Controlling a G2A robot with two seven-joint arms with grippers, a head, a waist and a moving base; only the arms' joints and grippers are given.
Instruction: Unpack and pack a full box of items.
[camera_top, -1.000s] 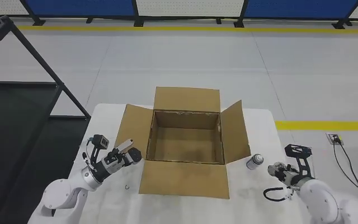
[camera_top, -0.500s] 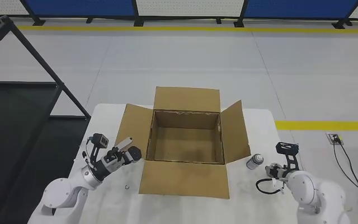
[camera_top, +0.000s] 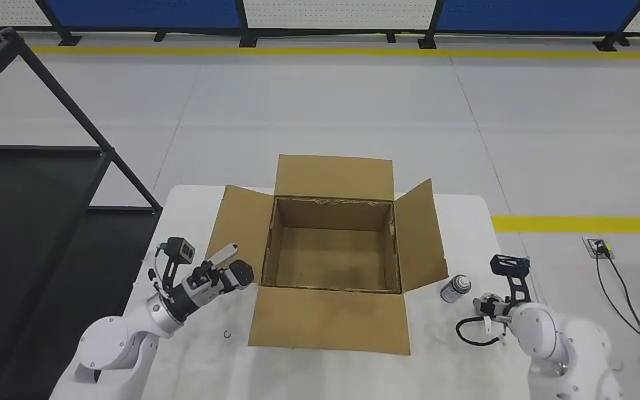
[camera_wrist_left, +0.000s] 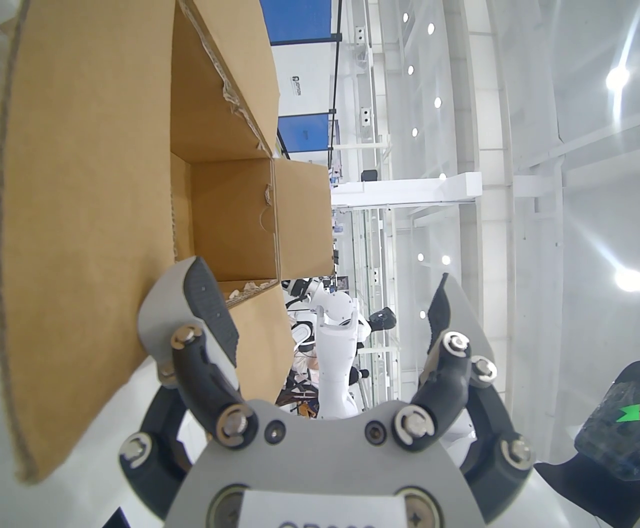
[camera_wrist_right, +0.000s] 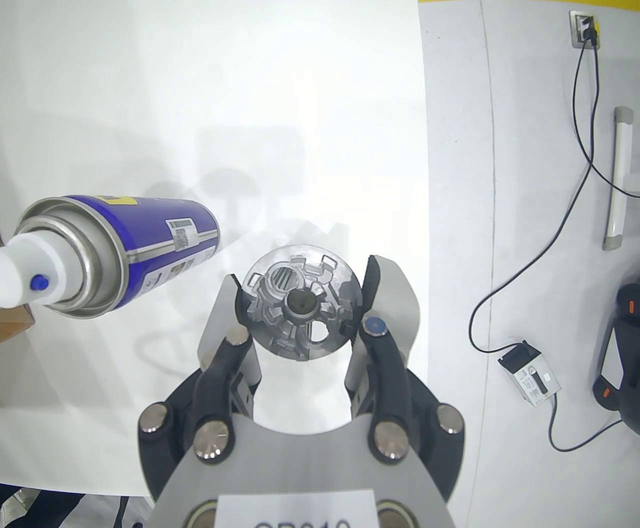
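Right gripper (camera_wrist_right: 300, 306) jaws clamped the metal disc (camera_wrist_right: 280, 292) across its rim, can (camera_wrist_right: 125, 250) just outside one jaw; disc judged heavy, rigid, slick, so rim hold suits; left gripper (camera_wrist_left: 320, 300) jaws spread, empty, box (camera_wrist_left: 100, 200) beside one.

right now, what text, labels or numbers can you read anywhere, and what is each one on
None reads whole.
Spray can: barcode sticker and yellow patch, print too small.
Right gripper, base label: cut off by the picture's edge.
Left gripper, base label: cut off likewise.
Wall sign: too small.
Green star mark on a dark object: no letters.
Metal disc between the right fingers: no print seen.
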